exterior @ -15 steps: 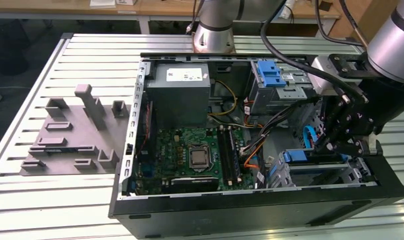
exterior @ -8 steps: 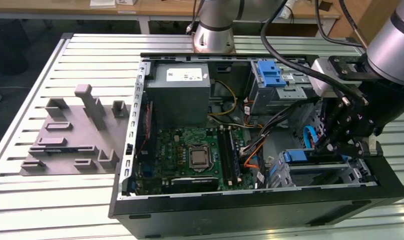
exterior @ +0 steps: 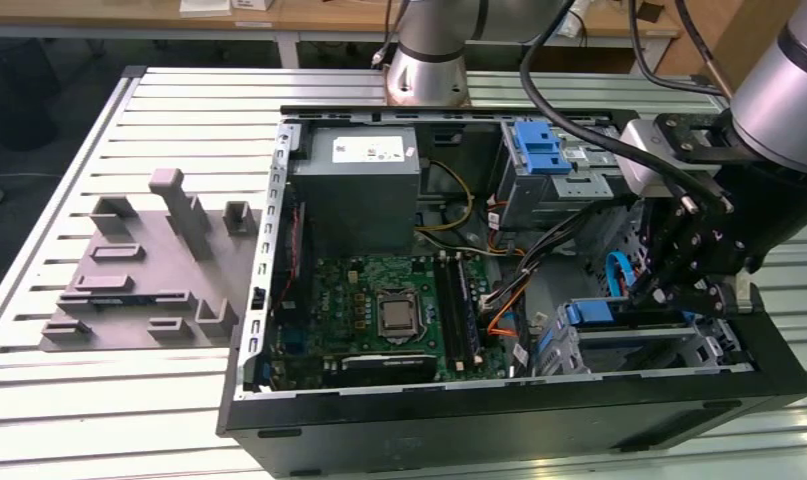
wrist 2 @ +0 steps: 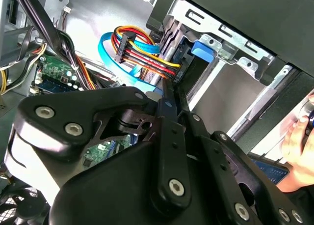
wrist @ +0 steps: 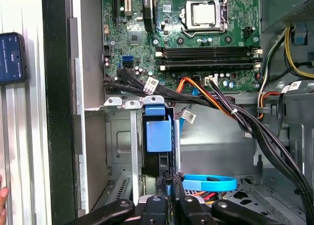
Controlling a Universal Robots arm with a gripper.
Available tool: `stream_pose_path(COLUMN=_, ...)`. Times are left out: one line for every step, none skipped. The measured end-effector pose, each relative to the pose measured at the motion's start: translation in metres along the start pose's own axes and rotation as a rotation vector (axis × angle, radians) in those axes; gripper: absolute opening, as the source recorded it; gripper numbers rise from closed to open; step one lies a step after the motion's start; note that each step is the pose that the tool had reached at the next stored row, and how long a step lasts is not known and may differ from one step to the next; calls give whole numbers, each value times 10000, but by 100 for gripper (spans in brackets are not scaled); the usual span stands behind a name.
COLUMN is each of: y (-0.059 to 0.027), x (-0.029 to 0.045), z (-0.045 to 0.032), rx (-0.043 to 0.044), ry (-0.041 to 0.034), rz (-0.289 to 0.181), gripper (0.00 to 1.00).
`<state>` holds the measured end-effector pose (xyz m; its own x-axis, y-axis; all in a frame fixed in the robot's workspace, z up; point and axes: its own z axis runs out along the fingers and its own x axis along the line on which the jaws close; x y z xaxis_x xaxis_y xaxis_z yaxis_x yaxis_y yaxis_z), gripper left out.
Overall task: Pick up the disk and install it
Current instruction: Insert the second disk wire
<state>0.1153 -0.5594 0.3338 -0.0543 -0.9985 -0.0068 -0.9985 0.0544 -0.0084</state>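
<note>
The disk [wrist: 159, 134] stands on edge in the lower drive bay of the open computer case, its bright blue frame showing. In the exterior view the disk [exterior: 614, 312] sits in the bay at the case's front corner on the exterior view's right. My gripper [wrist: 170, 184] is shut on the disk's near edge. In the second wrist view the black fingers [wrist 2: 169, 117] pinch the thin dark disk [wrist 2: 184, 70], whose blue tab lies against the silver bay frame. In the exterior view my gripper [exterior: 653, 292] reaches down into the case just above that bay.
Inside the case are a green motherboard [exterior: 390, 310], a grey power supply box [exterior: 363, 180], a silver cage with a blue latch [exterior: 543, 150], black cable bundles [wrist: 235, 112] and a blue flat cable [wrist: 208, 182]. A grey fixture [exterior: 150, 260] lies outside. A person's hand [wrist 2: 299, 146] is close by.
</note>
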Motion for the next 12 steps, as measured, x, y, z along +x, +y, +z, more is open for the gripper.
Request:
stream_pose_path(y=0, x=0, z=1, rx=2, ry=1, rz=1, gripper=16)
stream_pose_path(y=0, x=0, z=3, rx=4, ry=0, rz=1, gripper=16)
stream_pose_path(y=0, x=0, z=6, rx=6, ry=-1, rz=1, gripper=16)
stream_pose_path(y=0, x=0, z=9, rx=8, ry=-2, rz=1, gripper=16)
stream_pose_path(y=0, x=0, z=12, rx=9, ry=-1, rz=1, gripper=16)
stream_pose_path(y=0, x=1, z=16, rx=11, ry=1, rz=1, gripper=16)
stream_pose_path(y=0, x=1, z=19, rx=11, ry=4, rz=1, gripper=16)
stream_pose_path(y=1, x=2, z=21, rx=11, ry=6, rz=0, gripper=16)
stream_pose_path(y=1, x=2, z=22, rx=11, ry=5, rz=1, gripper=16)
stream_pose_path(y=0, x=1, z=24, rx=11, ry=4, rz=1, gripper=16)
stream_pose_path(y=0, x=1, z=25, rx=11, ry=1, rz=0, gripper=16)
stream_pose_path(y=0, x=2, z=26, rx=11, ry=0, rz=0, gripper=16)
